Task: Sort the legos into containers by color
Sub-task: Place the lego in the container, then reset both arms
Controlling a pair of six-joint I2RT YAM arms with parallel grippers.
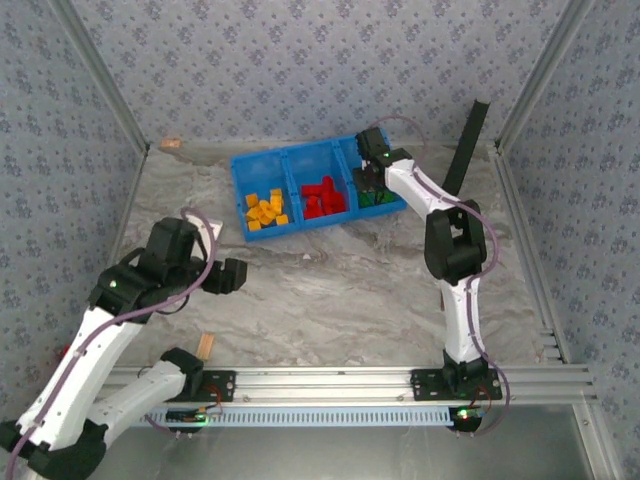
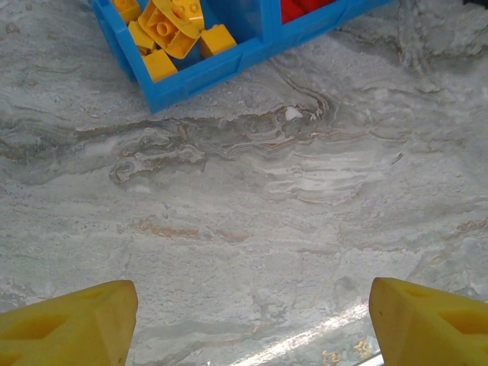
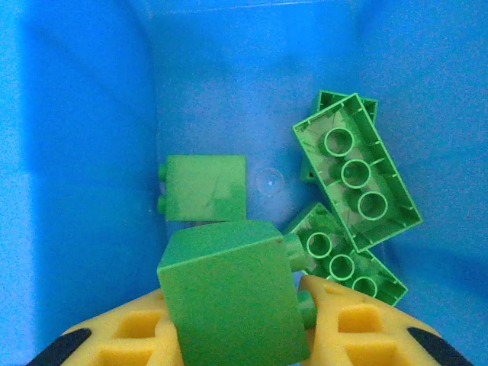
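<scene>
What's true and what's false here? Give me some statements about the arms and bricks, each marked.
The right gripper is shut on a green brick inside the blue bin. True.
The left gripper holds a yellow brick. False: it is open and empty above the marble table.
The red bricks lie in the bin's middle compartment. True.
The yellow bricks share a compartment with green ones. False: only yellow bricks lie in their end compartment.
</scene>
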